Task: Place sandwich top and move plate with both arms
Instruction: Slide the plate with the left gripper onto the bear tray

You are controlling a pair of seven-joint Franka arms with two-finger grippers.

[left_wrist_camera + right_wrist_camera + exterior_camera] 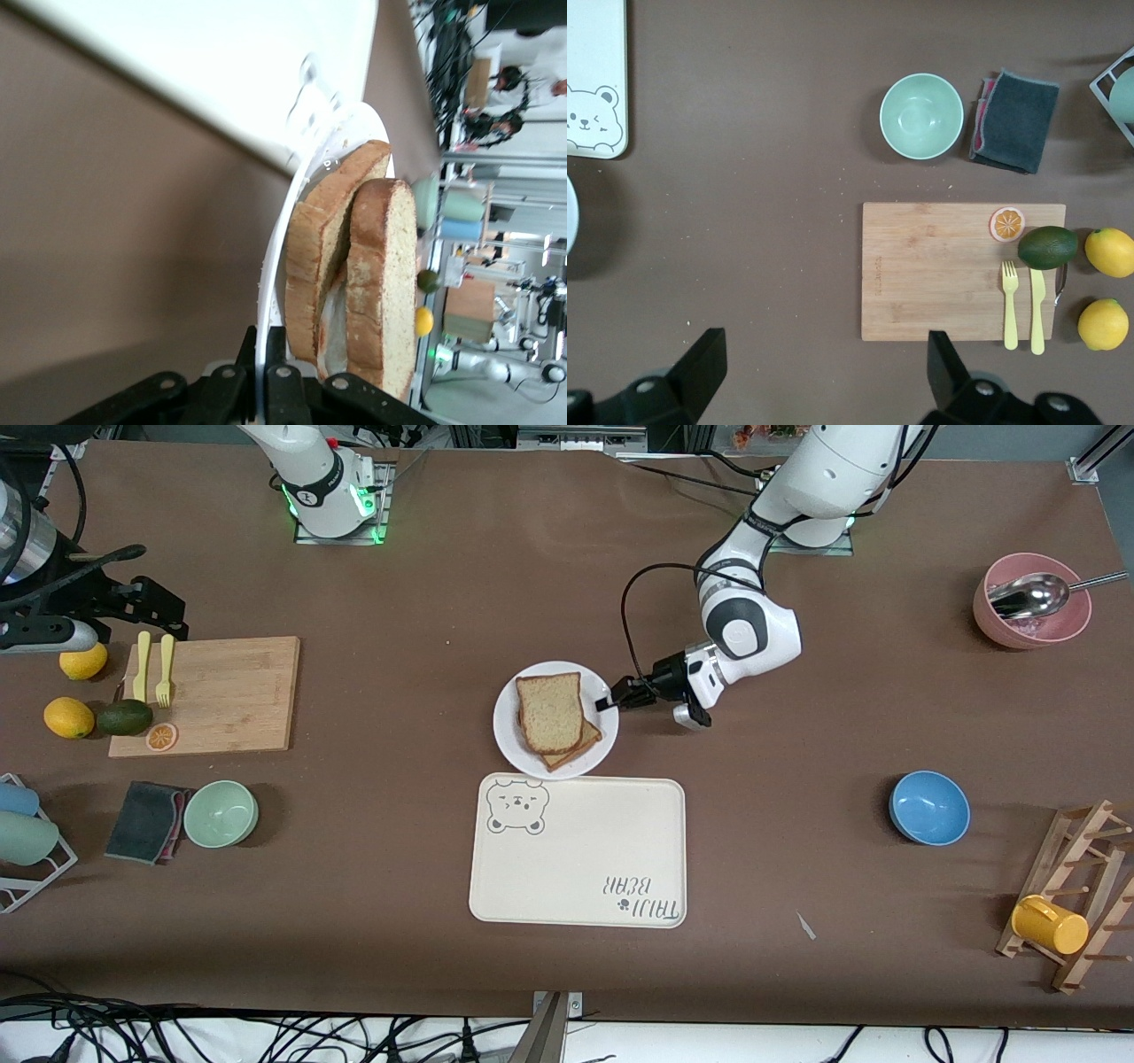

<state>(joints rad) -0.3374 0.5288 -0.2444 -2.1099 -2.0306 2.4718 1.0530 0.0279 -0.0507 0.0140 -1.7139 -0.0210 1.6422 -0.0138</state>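
The sandwich top (549,710), a tan speckled slice, lies on a lower slice (582,744) on the white plate (512,737), skewed a little from it. My left gripper (611,699) is shut on the plate's rim at the side toward the left arm's end. In the left wrist view its fingers (277,352) clamp the rim (276,266); the sandwich top (383,274) is stacked over the lower slice (312,257). My right gripper (824,372) is open and empty, high over bare table between plate and cutting board; it is at the upper left in the front view.
The cream bear-print tray (576,850) lies just nearer the camera than the plate. A cutting board (221,695) with fork, knife and fruit, a green bowl (221,813) and a cloth (146,820) are toward the right arm's end. A blue bowl (928,807) and pink bowl (1030,602) are toward the left arm's end.
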